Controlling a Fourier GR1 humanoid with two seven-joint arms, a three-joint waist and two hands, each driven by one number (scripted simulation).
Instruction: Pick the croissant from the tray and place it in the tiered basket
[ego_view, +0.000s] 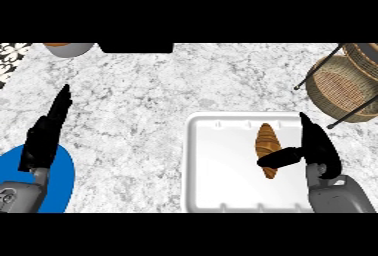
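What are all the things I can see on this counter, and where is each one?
counter: one, white-grey marble, fills the view.
tray: one, white, lower middle-right.
croissant: one, golden brown, on the tray's right half.
tiered basket: one, tan wicker, black frame, upper right.
plate: one, blue, lower left corner.
bowl: one, grey, top left edge, cut off.
black object: one, top edge, cut off.
left hand: one, black, open, at the left.
right hand: one, black, beside the croissant, thumb across it.
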